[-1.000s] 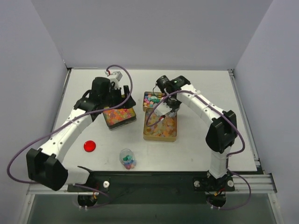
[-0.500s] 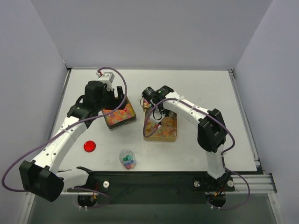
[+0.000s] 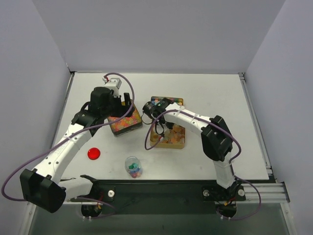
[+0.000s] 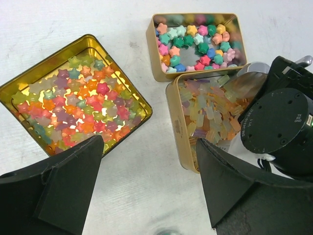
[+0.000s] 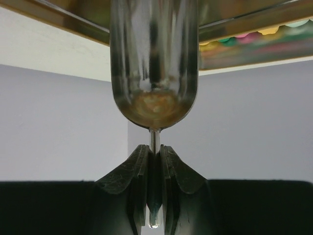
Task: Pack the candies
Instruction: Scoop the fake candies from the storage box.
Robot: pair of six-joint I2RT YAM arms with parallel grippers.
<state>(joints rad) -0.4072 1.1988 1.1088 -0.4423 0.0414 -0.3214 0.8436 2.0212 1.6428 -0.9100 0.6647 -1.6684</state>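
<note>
The candies fill three gold tins: orange and pink stars in the left tin [image 3: 124, 122] [image 4: 73, 95], pastel stars in the small far tin [image 3: 162, 102] [image 4: 198, 44], pale gummy bits in the near tin [image 3: 169, 136] [image 4: 205, 115]. My right gripper [image 3: 153, 111] [image 5: 154, 161] is shut on the thin handle of a metal scoop [image 5: 154, 63] [image 4: 244, 81], held over the gummy tin's far right part. My left gripper [image 3: 122, 104] [image 4: 151, 186] is open and empty above the bare table between the left tin and the gummy tin. A small clear jar [image 3: 133, 166] holds a few candies.
A red round lid [image 3: 93, 153] lies on the table at the near left, beside the left arm. The jar stands near the front edge, between the arm bases. The right wrist [image 4: 281, 129] hangs over the gummy tin's left part.
My right gripper has swung a little left and toward the front with the scoop, which is still at the gummy tin's far right part. My left gripper has drawn back a little to the left.
</note>
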